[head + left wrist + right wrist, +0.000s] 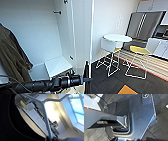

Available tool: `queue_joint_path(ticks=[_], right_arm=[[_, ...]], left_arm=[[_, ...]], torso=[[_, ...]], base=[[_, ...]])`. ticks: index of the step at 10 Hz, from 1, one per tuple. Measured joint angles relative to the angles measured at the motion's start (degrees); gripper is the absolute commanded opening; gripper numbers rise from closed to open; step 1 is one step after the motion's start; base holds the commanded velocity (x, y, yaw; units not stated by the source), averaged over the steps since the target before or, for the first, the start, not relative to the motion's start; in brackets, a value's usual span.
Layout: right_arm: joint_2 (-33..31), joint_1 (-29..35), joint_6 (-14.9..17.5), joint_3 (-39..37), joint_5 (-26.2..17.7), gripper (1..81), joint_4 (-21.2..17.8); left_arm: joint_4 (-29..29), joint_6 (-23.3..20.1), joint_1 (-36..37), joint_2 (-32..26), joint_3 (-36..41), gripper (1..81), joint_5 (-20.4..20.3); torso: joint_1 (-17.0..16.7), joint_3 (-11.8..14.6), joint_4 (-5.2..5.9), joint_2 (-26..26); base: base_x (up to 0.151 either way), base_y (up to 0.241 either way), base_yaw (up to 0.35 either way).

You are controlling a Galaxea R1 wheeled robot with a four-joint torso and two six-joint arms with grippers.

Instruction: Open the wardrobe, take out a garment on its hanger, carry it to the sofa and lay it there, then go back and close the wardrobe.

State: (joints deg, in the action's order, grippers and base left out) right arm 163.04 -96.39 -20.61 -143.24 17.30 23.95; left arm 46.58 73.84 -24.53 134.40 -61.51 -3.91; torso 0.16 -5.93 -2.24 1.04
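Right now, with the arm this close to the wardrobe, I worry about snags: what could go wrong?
The left arm reaches low across the open wardrobe; a swing might knock its white panels. The olive jacket hangs beside that arm and could catch on it. The white chair and round table stand close on the right; turning there might clip them.

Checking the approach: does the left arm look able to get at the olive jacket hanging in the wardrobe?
Probably yes: the left arm reaches across in front of the open wardrobe, and nothing stands between it and the jacket.
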Motion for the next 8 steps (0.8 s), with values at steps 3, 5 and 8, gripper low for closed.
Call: queue_joint_path(ticks=[3, 5, 8], right_arm=[[0.48, 0.06, 0.04, -0.21, -0.77, 81.1, 0.29], [0.55, 0.02, 0.24, -0.30, -0.84, 81.1, 0.32], [1.16, -0.11, 0.41, -0.87, -0.84, 81.1, 0.33]], left_arm=[[0.11, 0.02, -0.11, -0.44, 0.27, 1.0, 0.01], [0.17, 0.02, -0.02, -0.39, 0.30, 1.0, 0.01], [0.33, 0.00, 0.05, -0.50, 0.38, 1.0, 0.01]], torso=[[0.00, 0.00, 0.00, 0.00], [0.00, 0.00, 0.00, 0.00], [0.00, 0.00, 0.00, 0.00]], base=[[0.000, 0.000, -0.212], [0.000, 0.000, -0.212], [0.000, 0.000, -0.212]])
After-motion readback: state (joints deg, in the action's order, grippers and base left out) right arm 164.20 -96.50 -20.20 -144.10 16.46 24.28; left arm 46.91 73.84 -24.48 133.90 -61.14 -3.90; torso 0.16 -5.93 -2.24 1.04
